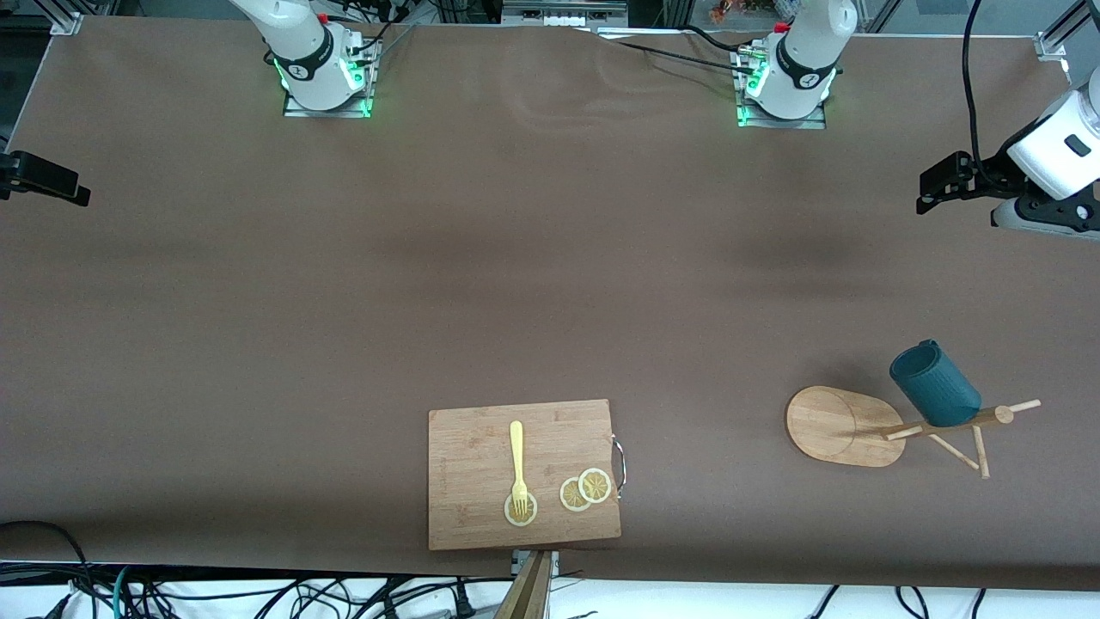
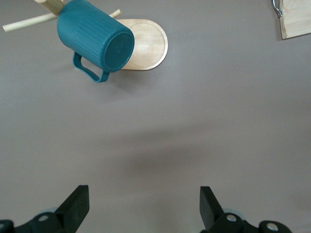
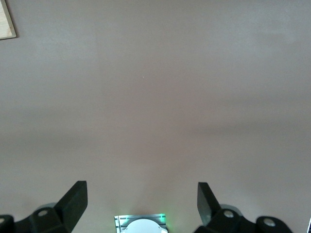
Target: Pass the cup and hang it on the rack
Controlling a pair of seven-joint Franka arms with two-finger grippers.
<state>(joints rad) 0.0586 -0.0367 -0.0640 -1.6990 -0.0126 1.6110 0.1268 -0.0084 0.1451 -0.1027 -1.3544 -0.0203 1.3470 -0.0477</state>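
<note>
The wooden cutting board (image 1: 524, 474) is lying nearest the front camera, close to the edge of the brown surface (image 1: 481, 284), with a small metal handle on the side toward the left arm's end. A yellow fork (image 1: 517, 460) is resting on the board, its tines lying on one lemon slice (image 1: 520, 509), and two more overlapping lemon slices (image 1: 585, 490) are sitting just beside it on the same board.

Toward the left arm's end of the surface, the rack (image 1: 846, 425) is standing on its oval bamboo base, well apart from the board. The cup (image 1: 934, 383) is hanging on the rack, tilted, its ribbed teal wall leaning against the post and pegs; in the left wrist view the cup (image 2: 95, 41) is showing its bottom and its side handle, with the rack's base (image 2: 146, 46) under and beside it.

The left hand (image 2: 144, 204) is hovering over bare surface near the rack, its fingers (image 2: 77, 204) standing wide apart and gripping nothing. The right hand (image 3: 142, 201) is hovering over bare surface above the right arm's base, its fingers (image 3: 75, 201) also spread wide and empty. In the front view the left hand (image 1: 950, 180) is showing at the edge toward the left arm's end.
</note>
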